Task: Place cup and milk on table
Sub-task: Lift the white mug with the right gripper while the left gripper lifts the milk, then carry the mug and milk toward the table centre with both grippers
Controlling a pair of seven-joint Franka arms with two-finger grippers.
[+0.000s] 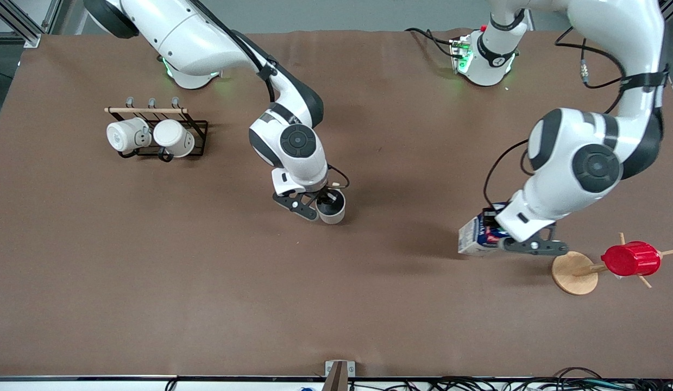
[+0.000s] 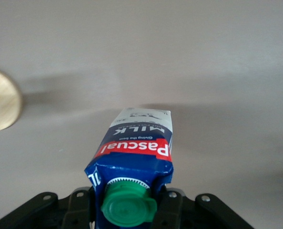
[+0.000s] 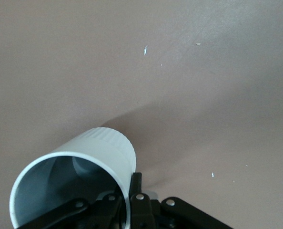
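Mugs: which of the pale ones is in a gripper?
The off-white cup mid-table, pinched at its rim by the right gripper. The two white mugs hang on the rack.

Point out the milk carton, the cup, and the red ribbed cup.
milk [image 2: 134, 148], left wrist view, on its red label.
cup [image 1: 332, 209], front view, on its outer wall.
red ribbed cup [image 1: 631, 259], front view, on its ribbed side.

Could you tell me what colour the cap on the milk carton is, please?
Green; the cap shows best in the left wrist view.
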